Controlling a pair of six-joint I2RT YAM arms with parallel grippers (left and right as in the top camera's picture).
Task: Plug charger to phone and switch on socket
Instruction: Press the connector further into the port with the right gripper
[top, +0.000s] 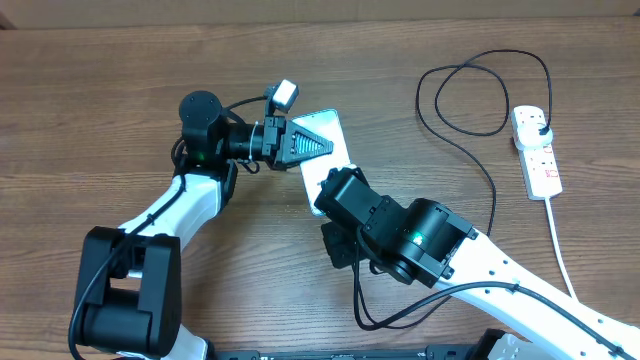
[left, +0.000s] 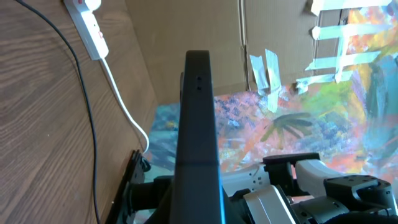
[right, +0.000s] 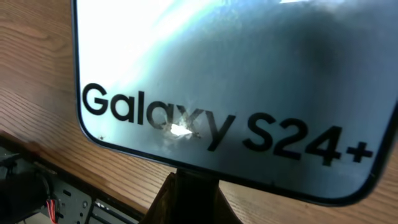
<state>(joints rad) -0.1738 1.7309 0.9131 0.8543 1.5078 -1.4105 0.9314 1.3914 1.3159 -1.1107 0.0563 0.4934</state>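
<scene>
1. The left arm (top: 165, 210) rises from the near-left corner, its wrist bent to the right. The left hand (top: 315, 146) is closed, fingers pointing right.
2. The right arm (top: 520, 285) reaches in from the near-right. The right hand (right: 189, 193) is closed and tipped downward.

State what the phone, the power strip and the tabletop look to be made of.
Slim rectangular phone with the Galaxy S24+ lettering: glossy glass front, judging by the soft reflections; dark rim, material unclear. White elongated power strip: smooth moulded plastic, most likely. Brown tabletop: wood or wood-look laminate, matt, with visible grain.
</scene>
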